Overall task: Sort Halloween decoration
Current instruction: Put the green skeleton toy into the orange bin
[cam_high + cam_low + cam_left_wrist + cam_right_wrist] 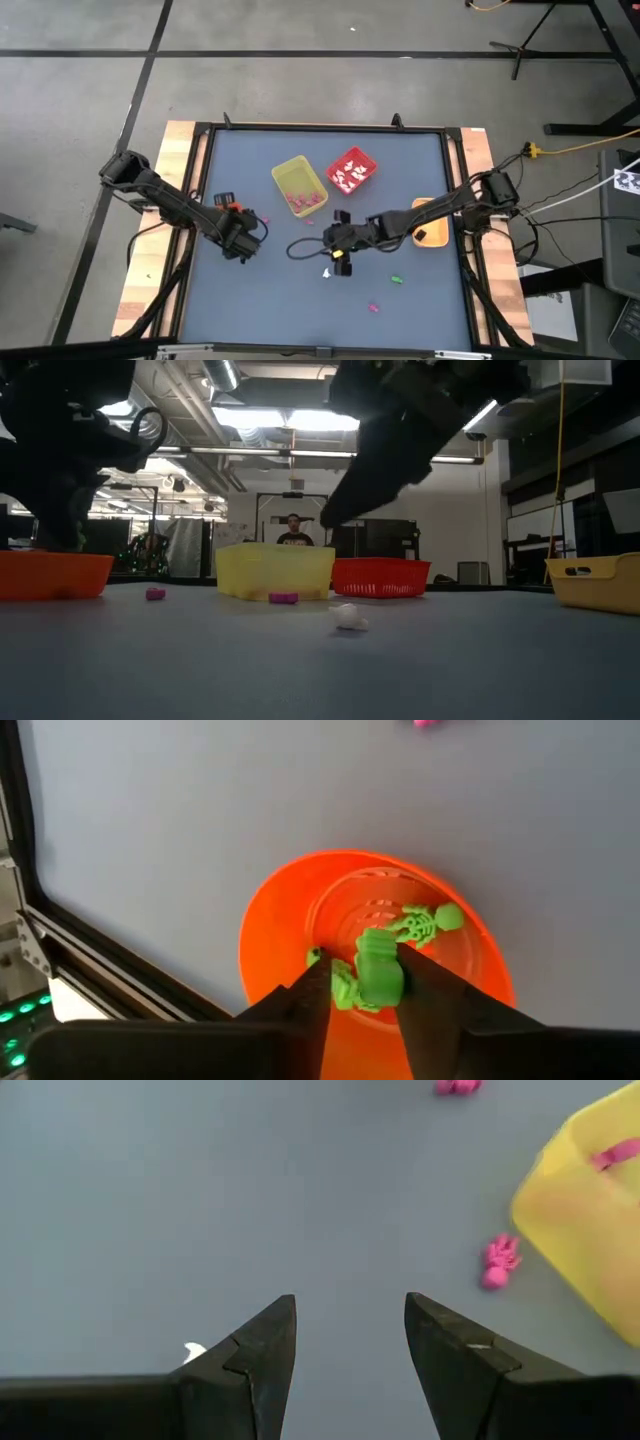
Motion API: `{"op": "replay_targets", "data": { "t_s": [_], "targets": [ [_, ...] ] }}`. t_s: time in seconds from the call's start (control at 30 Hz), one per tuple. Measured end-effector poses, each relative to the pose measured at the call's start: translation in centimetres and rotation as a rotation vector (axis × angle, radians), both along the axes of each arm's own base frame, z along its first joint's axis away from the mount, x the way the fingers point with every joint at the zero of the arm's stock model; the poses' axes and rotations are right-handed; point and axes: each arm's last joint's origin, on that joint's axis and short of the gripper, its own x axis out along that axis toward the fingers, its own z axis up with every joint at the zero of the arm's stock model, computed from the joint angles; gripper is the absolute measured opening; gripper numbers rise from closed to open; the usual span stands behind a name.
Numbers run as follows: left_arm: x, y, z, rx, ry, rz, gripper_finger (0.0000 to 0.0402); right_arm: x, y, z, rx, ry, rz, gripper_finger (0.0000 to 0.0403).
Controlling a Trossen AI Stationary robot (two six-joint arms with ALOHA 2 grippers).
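We see a green plastic skeleton trinket (380, 970) betw. the left gripper (365, 995) fingers, jaws parted, over the round orange bowl (270, 935) at table's 9 o'clock. Right gripper (350, 1345) is spread, nothing gripped, near centre; a tiny white trinket (348, 617) lies beside it.

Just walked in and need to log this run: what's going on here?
Two arms are sorting tiny trinkets by colour. The left gripper hangs over the orange bowl, a green trinket between its fingers, green skeleton already inside. The right gripper hovers open mid-table near a white trinket.
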Motion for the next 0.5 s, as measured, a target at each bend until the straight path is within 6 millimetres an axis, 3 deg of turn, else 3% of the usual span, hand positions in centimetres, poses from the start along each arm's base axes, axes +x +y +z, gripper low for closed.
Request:
{"op": "replay_targets", "data": {
  "t_s": [0.23, 0.5],
  "targets": [
    [0.4, -0.2, -0.1, -0.019, -0.042, 0.0, 0.0128, 0.5, 0.0, -1.7, -0.057, 0.018, -0.074, 0.0188],
    [0.4, -0.2, -0.1, -0.022, -0.058, 0.021, 0.0132, 1.8, -0.1, -4.1, -0.076, -0.058, -0.265, 0.0188]
  ]
}}
